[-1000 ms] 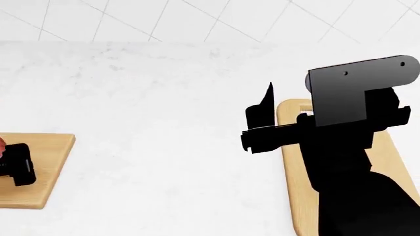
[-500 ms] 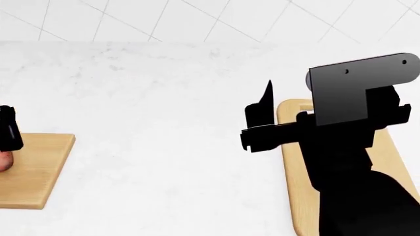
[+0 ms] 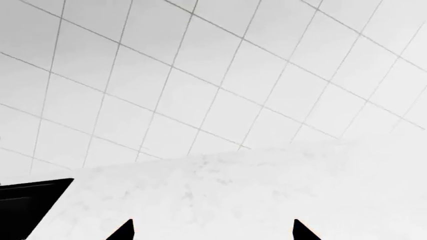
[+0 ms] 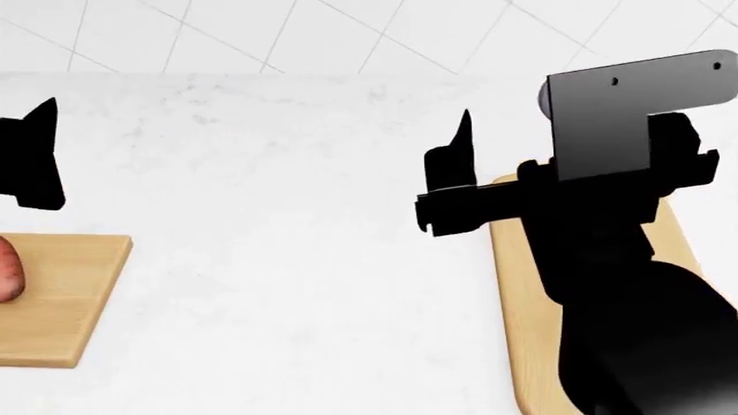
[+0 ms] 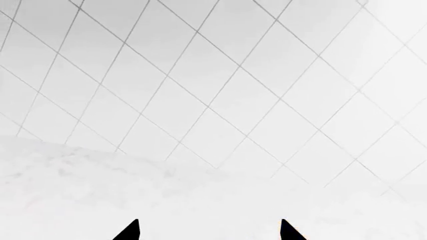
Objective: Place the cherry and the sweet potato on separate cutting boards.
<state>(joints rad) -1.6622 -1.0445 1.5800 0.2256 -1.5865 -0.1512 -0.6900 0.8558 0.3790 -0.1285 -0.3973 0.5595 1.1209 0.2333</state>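
Head view: the sweet potato [image 4: 7, 268] lay on the smaller cutting board [image 4: 69, 298] at the far left, cut off by the frame edge, only a reddish-pink end showing. The left gripper [image 4: 34, 164] hung above and behind that board, clear of the tuber and touching nothing. In the left wrist view its two fingertips [image 3: 123, 231] stood well apart with only bare countertop [image 3: 267, 190] and tiled wall [image 3: 200, 75] between them, so the jaws were apart and empty; judged a released placement with the arm lifted off to avoid nudging the tuber. The right gripper [image 4: 455, 169] was held raised over the counter just beside the far-left corner of the longer cutting board [image 4: 519, 294], whose surface was largely hidden by the black right arm [image 4: 623, 285]. The right wrist view showed its fingertips [image 5: 130, 231] parted as well, nothing between them. The cherry was not visible in any view; it may have sat on the long board beneath the arm, but this could not be confirmed. One item looked placed; the other's position unverified.
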